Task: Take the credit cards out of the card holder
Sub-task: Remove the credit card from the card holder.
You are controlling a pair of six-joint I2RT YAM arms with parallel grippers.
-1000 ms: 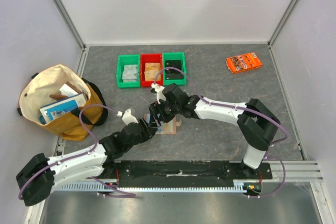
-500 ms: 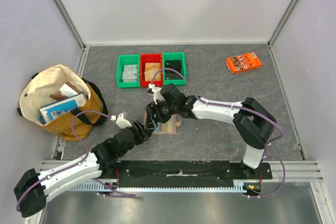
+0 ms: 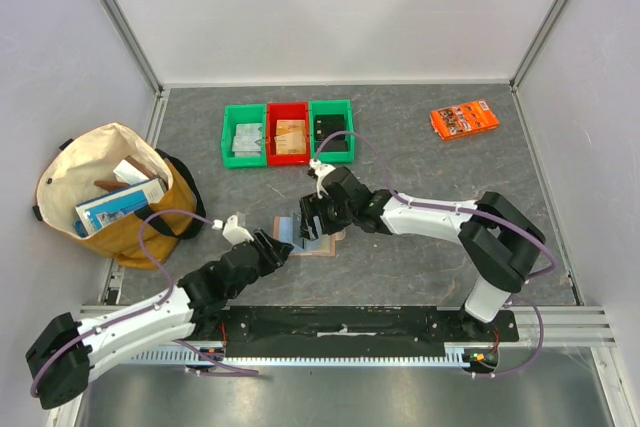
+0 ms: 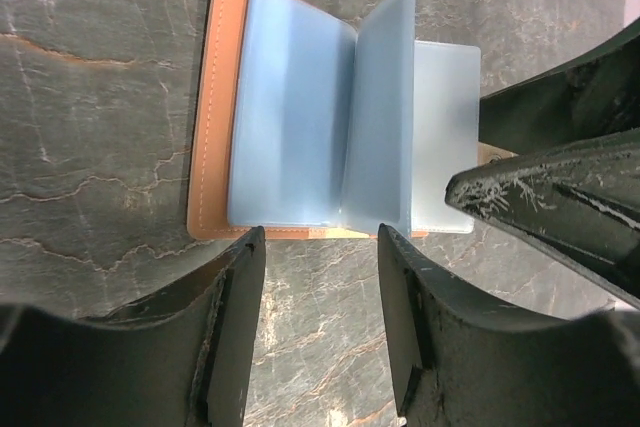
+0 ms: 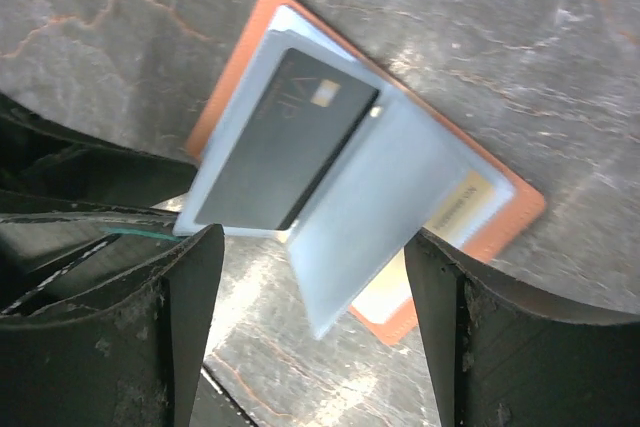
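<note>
The card holder (image 3: 300, 232) lies open on the table, brown leather underneath and light blue sleeves fanned up. In the right wrist view the card holder (image 5: 370, 197) shows a black card (image 5: 285, 137) in one sleeve and a tan card (image 5: 455, 209) under another. In the left wrist view the card holder (image 4: 290, 117) shows only blue sleeves. My left gripper (image 3: 278, 245) (image 4: 320, 287) is open and empty just short of the holder's near edge. My right gripper (image 3: 308, 219) (image 5: 315, 337) is open and empty over the holder, touching nothing.
Green (image 3: 245, 134), red (image 3: 289, 132) and green (image 3: 331, 129) bins stand at the back, each holding cards. An orange printed packet (image 3: 465, 118) lies at the back right. A yellow and cream bag (image 3: 115, 192) stands at the left. Both grippers are close together at the holder.
My right gripper has shifted slightly to the right over the holder, leaving its blue sleeves exposed. My left arm has pulled back slightly toward the near left.
</note>
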